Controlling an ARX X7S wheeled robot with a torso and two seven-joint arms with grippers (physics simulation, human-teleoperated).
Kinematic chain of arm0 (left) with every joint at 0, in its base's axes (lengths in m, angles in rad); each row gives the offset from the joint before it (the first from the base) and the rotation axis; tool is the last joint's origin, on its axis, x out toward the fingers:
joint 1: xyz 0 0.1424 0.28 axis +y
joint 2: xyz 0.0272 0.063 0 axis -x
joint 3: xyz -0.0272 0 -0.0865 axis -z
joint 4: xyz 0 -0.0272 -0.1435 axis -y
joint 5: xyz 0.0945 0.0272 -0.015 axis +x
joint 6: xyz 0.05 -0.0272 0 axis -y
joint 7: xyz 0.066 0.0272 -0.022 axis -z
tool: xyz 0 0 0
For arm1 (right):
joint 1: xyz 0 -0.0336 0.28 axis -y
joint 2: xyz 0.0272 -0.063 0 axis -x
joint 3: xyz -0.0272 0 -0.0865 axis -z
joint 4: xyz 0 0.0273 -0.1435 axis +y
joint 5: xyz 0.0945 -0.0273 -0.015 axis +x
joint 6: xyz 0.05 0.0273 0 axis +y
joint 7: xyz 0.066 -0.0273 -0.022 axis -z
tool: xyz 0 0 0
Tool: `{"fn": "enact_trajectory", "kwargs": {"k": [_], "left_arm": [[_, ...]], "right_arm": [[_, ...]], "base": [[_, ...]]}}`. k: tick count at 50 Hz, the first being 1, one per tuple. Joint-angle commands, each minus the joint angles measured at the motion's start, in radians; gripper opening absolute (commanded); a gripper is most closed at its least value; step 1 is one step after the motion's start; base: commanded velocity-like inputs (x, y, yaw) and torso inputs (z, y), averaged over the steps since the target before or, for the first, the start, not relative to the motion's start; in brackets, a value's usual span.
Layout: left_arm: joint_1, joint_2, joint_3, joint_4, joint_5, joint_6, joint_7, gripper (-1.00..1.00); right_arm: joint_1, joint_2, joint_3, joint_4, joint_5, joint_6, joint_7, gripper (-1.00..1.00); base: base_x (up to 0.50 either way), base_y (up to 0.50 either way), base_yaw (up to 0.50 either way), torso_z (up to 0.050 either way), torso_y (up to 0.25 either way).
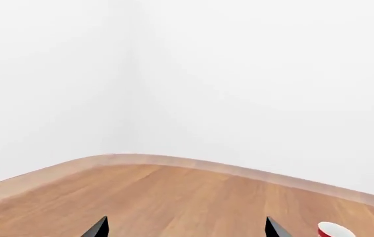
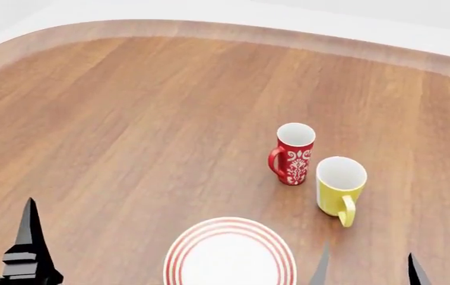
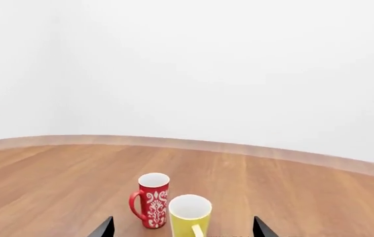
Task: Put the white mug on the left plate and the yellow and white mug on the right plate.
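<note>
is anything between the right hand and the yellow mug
Nothing visible. The right hand is open and the yellow mug stands straight ahead of it, handle toward the hand. The red mug is beside it, off the path.

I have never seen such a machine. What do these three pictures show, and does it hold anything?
This is a simulated two-armed robot. One picture looks down from its head; the other two come from cameras near each end effector. On the wooden table stand a red mug and the yellow and white mug, close together, with one red-ringed plate nearer the robot. The dark prongs are the fingertips of the left end effector and the right end effector. Both are open and hold nothing.
</note>
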Motion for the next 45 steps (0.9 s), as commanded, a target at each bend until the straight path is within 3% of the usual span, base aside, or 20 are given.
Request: {"fn": "enact_trajectory", "kwargs": {"k": [1,10,27,37,45], "left_arm": [[0.041,0.0,-0.031,0.103,-0.024,-0.04,-0.062,1.0],[0.068,0.005,-0.063,0.199,-0.049,-0.084,-0.13,1.0],[0.044,-0.016,-0.112,0.173,-0.099,-0.09,-0.14,1.0],[0.047,-0.018,-0.131,0.168,-0.124,-0.072,-0.137,1.0],[0.055,-0.017,-0.124,0.177,-0.126,-0.071,-0.144,1.0]], "right_arm": [[-0.125,0.103,0.076,-0.112,0.118,0.002,-0.085,1.0],[-0.243,0.287,0.286,-0.259,0.374,0.191,-0.141,1.0],[-0.236,0.494,0.354,-0.462,0.651,0.439,-0.102,1.0],[-0.268,0.585,0.363,-0.508,0.77,0.466,-0.129,1.0],[-0.425,0.845,0.263,-0.516,0.79,0.259,-0.036,1.0]], "base": [[0.0,0.0,0.0,0.0,0.0],[0.0,0.0,0.0,0.0,0.0],[0.0,0.0,0.0,0.0,0.0],[0.0,0.0,0.0,0.0,0.0],[0.0,0.0,0.0,0.0,0.0]]}}
